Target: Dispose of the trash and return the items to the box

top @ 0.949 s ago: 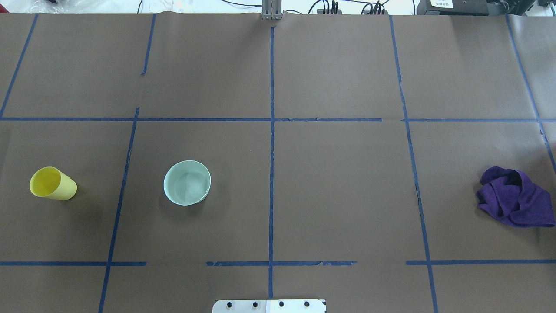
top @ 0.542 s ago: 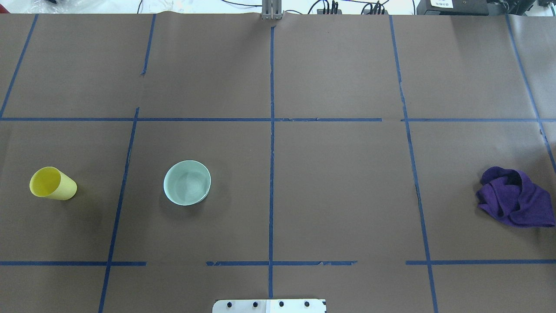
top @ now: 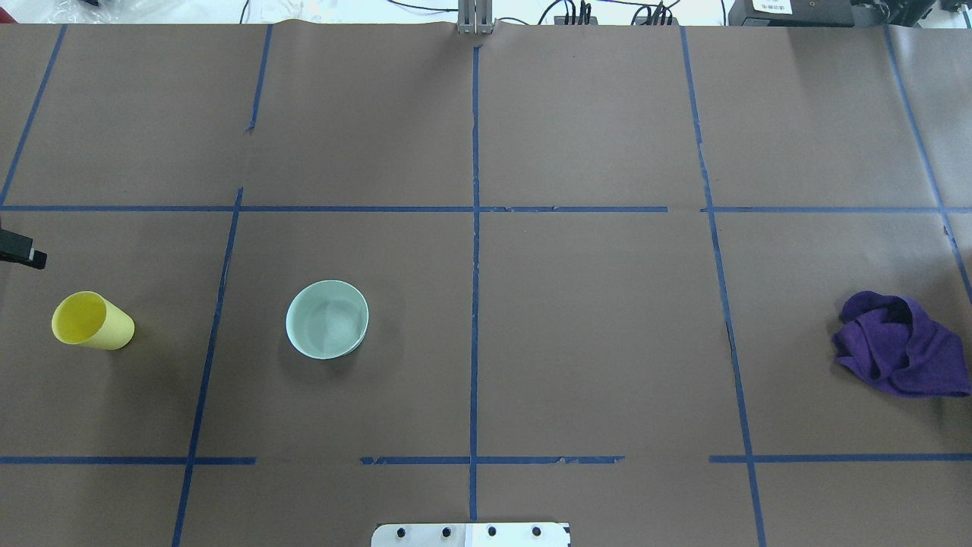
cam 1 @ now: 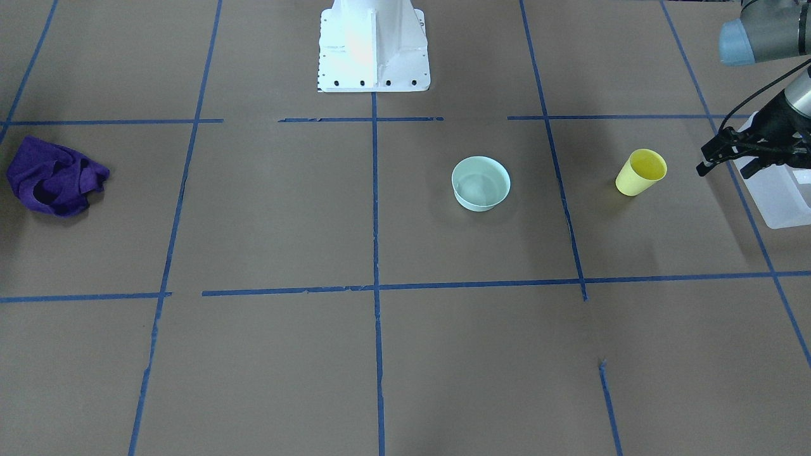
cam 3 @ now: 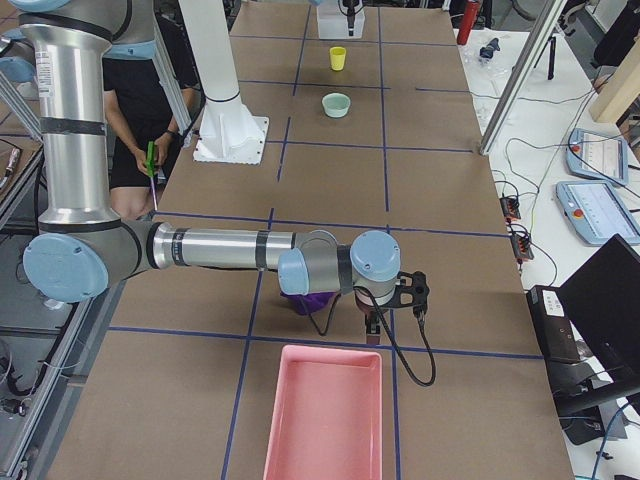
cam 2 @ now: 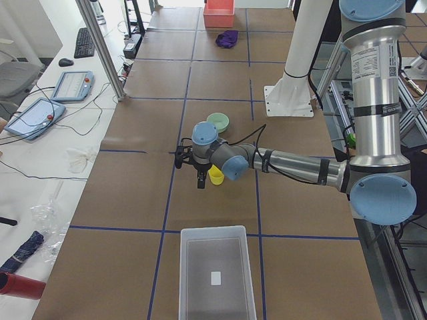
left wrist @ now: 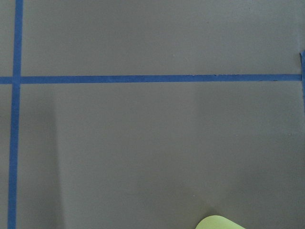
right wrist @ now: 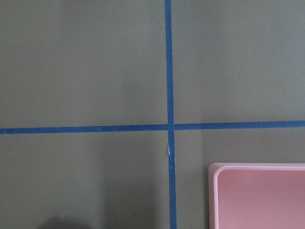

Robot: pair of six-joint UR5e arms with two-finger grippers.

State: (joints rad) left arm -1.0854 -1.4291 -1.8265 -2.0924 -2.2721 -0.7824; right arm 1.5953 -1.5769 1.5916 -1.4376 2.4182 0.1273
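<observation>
The left gripper [cam 1: 721, 170] hung empty, jaws spread, between the cup [cam 1: 641, 172] and the box [cam 1: 778, 193] at the table's left end. The bowl [cam 1: 480, 183] stood nearer the middle. Whether the right gripper [cam 3: 372, 328] was spread could not be told.

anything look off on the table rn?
Nothing spilled or tipped. Yellow cup and mint bowl stand upright, apart, and look empty. Only the purple cloth lies crumpled in a heap, and the blue tape lines have a few gaps.
</observation>
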